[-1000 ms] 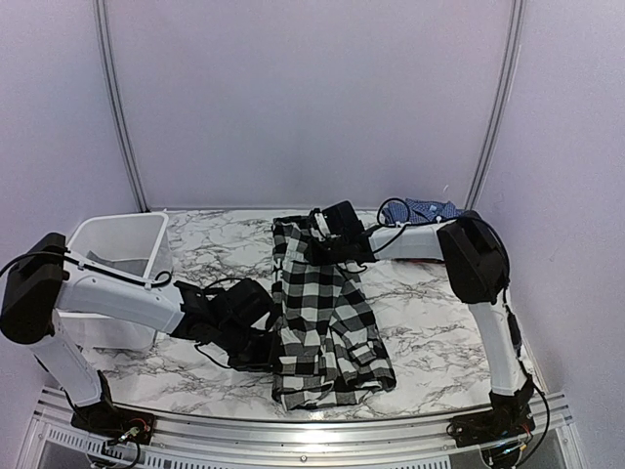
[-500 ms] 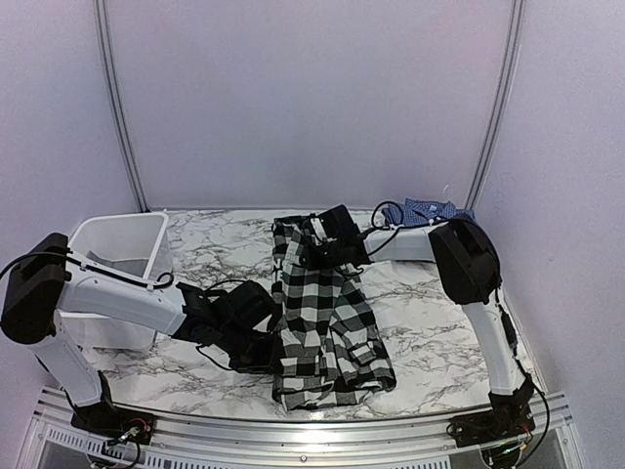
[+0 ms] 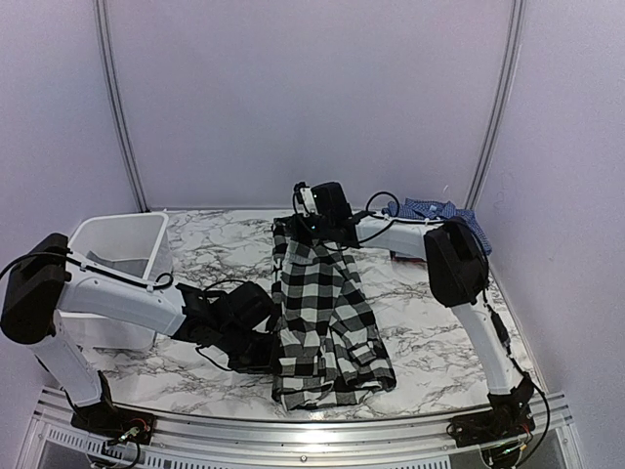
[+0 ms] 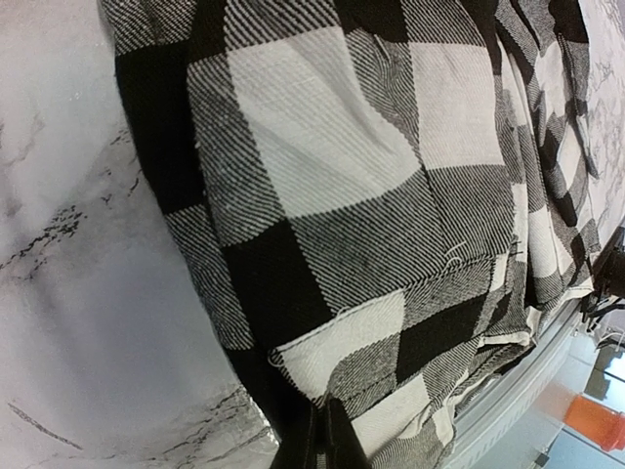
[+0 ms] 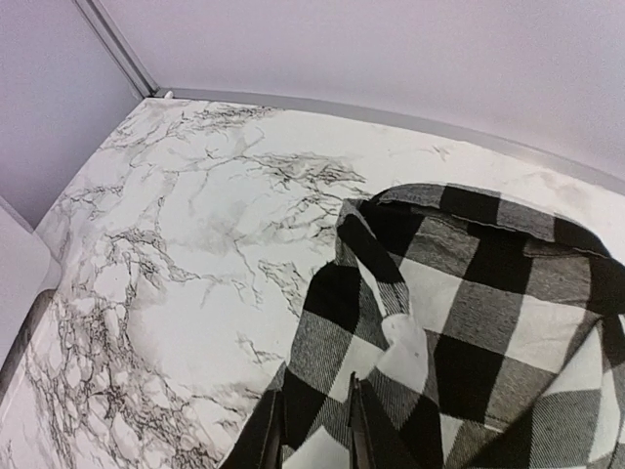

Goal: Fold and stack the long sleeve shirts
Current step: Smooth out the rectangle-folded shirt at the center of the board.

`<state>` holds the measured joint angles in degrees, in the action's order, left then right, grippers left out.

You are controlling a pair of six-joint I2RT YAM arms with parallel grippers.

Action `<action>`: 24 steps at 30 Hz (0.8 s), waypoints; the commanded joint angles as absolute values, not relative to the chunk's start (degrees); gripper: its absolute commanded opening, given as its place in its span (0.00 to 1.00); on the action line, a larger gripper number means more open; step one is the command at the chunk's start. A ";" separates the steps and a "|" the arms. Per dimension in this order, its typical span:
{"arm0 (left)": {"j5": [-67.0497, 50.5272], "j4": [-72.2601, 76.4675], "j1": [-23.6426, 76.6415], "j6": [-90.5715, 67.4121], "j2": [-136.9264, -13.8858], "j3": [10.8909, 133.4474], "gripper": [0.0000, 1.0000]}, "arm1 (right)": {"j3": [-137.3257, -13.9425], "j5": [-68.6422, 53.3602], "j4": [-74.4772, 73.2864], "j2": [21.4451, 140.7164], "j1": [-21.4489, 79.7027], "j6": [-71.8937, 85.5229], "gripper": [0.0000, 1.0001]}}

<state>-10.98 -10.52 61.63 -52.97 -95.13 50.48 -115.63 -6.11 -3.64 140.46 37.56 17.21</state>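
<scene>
Large black-and-white buffalo-check cloth shirt [image 3: 327, 313] lies lengthwise down the middle of the white grey-veined marble tabletop [image 3: 435, 327]. It runs from the far side toward the near rail, bunched and creased rather than flat, with its near end rumpled into folds close to the table's front edge. Right gripper [image 3: 312, 223] is at the shirt's far end, its arm stretched low across the table from the right. In the right wrist view its two fingers [image 5: 357, 430] sit close together with no cloth between them; the cloth there lies on the table, below the gripper. Left gripper [image 3: 264, 350] is low at the shirt's left edge, toward the near end. In the left wrist view the check cloth fills the middle and upper right, with bare marble down the left side, several layers showing at the hem, and the dark fingers [image 4: 305, 445] at the bottom are pressed together on the cloth's edge, so clamped on the same shirt. Blue fine-checked collared shirt [image 3: 430, 209] lies folded at the far right corner of the table, behind the right arm's elbow and well apart from the check shirt. White plastic rectangular bin [image 3: 109, 225] stands at the far left of the table, beside the left arm; its inside is too dim to read.
</scene>
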 commanded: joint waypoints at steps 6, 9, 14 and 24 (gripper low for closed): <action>-9.29 -11.15 61.85 -52.30 -93.13 51.59 0.12 | -130.27 -14.15 2.51 156.62 35.51 17.87 0.20; -8.54 -11.49 61.87 -52.22 -91.98 51.51 0.21 | -133.00 -18.80 4.13 159.01 34.35 19.73 0.27; -7.31 -12.71 61.32 -51.41 -90.16 52.12 0.34 | -135.35 -24.81 3.91 157.19 33.68 22.16 0.43; -3.89 -15.29 51.89 -47.15 -86.78 55.00 0.46 | -122.57 -28.99 0.68 138.07 33.75 22.50 0.54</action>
